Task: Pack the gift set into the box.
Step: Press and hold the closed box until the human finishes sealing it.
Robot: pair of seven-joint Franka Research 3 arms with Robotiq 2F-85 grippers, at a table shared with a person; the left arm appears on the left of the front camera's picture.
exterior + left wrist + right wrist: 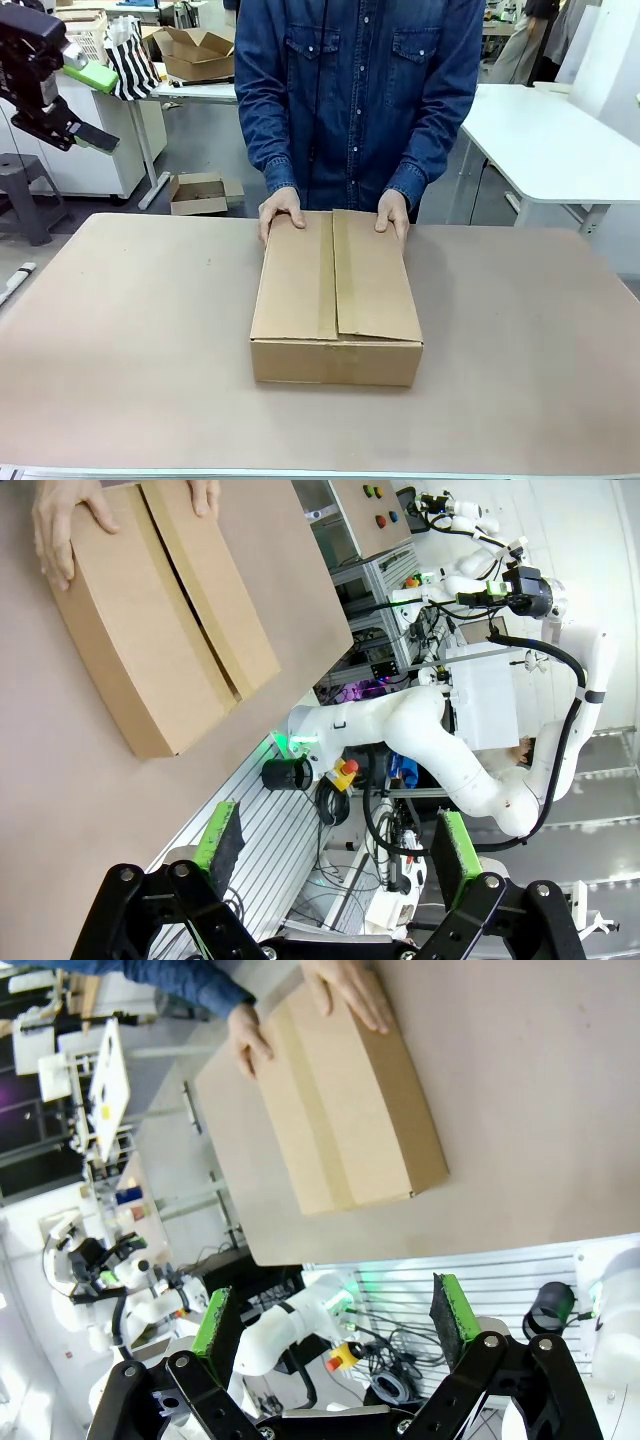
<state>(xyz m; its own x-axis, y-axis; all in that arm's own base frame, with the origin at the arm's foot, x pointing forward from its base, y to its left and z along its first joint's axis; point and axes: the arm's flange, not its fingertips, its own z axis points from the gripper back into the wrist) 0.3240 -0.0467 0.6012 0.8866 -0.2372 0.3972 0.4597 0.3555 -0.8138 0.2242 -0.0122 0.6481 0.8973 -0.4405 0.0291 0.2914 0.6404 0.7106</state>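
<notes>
The box (336, 298) is a brown cardboard carton in the middle of the table, its top flaps folded shut. A person in a denim shirt rests both hands (282, 211) on its far edge. The gift set is hidden. My left gripper (85, 105) hangs high at the far left, open, with nothing between its green pads. In the left wrist view the left gripper (335, 845) is open, and the box (165, 610) lies far off with the hands on it. In the right wrist view the right gripper (335, 1322) is open above the table edge, and the box (350, 1100) lies beyond.
The tan table (120, 340) has bare surface on both sides of the box. Behind the person stand a white table (560, 140) at the right and a small open carton (198, 193) on the floor at the left.
</notes>
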